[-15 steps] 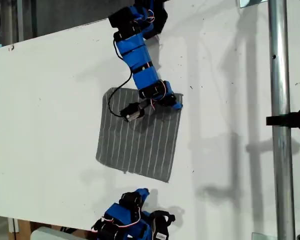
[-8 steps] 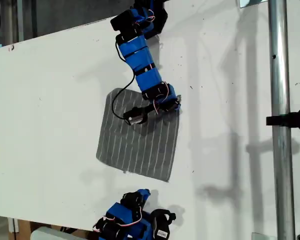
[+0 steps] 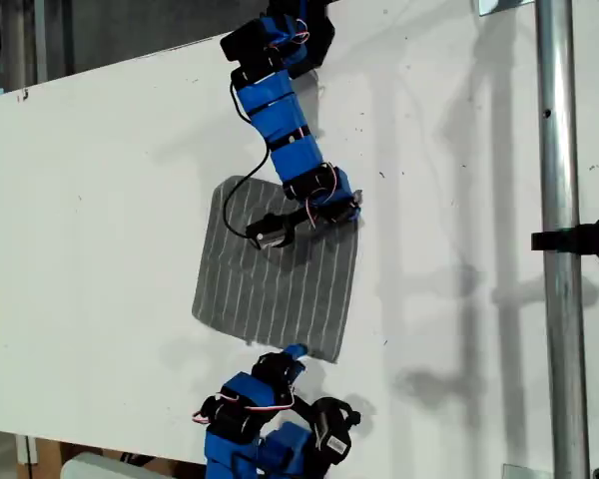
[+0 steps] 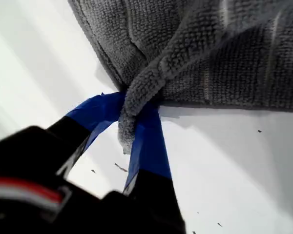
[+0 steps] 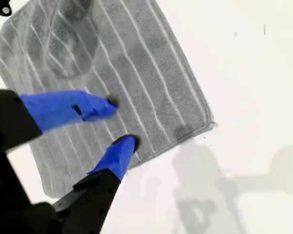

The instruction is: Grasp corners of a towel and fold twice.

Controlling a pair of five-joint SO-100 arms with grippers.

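We see the towel (image 3: 277, 269) lying flat on the white surface (image 3: 100, 200). My first gripper (image 4: 134, 122) has its jaws pinched on one corner (image 4: 129, 129); my second gripper (image 5: 118, 122) hovers above the towel's edge, jaws apart.

Exterior view high up, looking straight down on the flat white table (image 3: 110, 200), first wrist view very close to the grey cloth towel with thin white stripes (image 4: 210, 53), second wrist view farther above it, all three share that towel
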